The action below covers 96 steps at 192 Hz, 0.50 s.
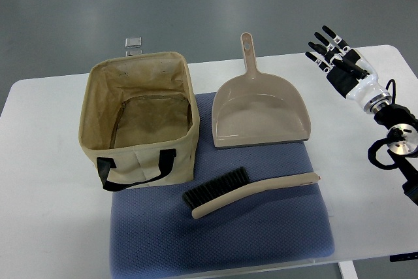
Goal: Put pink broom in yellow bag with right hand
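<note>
The right hand (336, 53) hovered at two o'clock, fingers spread and empty, well apart from the pinkish-beige broom (251, 191). That lay on the blue mat (261, 240) at six o'clock, handle rightward, convenient for grasping. The yellow bag (140, 122) stood open at nine o'clock.

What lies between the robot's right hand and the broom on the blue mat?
In the top view, the dustpan's right corner sits near the line from the right hand to the broom; otherwise bare white table and blue mat.
</note>
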Each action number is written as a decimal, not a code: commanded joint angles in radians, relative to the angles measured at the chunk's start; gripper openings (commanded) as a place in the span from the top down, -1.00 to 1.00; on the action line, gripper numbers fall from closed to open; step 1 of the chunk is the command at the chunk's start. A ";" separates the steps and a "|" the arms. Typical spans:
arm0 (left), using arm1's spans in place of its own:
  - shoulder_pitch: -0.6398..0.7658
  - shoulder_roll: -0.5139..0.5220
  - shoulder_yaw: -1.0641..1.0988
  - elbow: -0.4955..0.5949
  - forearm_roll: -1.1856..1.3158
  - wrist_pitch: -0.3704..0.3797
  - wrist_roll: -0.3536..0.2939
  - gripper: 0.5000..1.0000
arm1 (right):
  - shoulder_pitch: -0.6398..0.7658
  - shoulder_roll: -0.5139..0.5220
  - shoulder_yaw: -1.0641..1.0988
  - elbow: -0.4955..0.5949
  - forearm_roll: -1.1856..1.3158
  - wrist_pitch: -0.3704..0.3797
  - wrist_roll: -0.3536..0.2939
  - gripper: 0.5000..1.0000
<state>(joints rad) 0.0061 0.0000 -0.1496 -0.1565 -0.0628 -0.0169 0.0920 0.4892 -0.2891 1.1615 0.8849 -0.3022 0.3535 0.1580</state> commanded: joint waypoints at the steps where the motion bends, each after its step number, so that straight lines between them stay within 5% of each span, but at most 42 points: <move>1: 0.000 0.000 0.001 0.000 0.000 0.000 0.000 -1.00 | 0.000 -0.001 0.000 0.000 0.000 0.001 0.000 -0.71; 96: 0.000 0.000 -0.001 0.000 0.000 0.000 0.000 -1.00 | 0.000 -0.004 0.006 0.008 0.000 0.004 0.000 -0.71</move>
<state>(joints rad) 0.0061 0.0000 -0.1490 -0.1565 -0.0628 -0.0169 0.0920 0.4894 -0.2930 1.1659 0.8921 -0.3015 0.3571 0.1580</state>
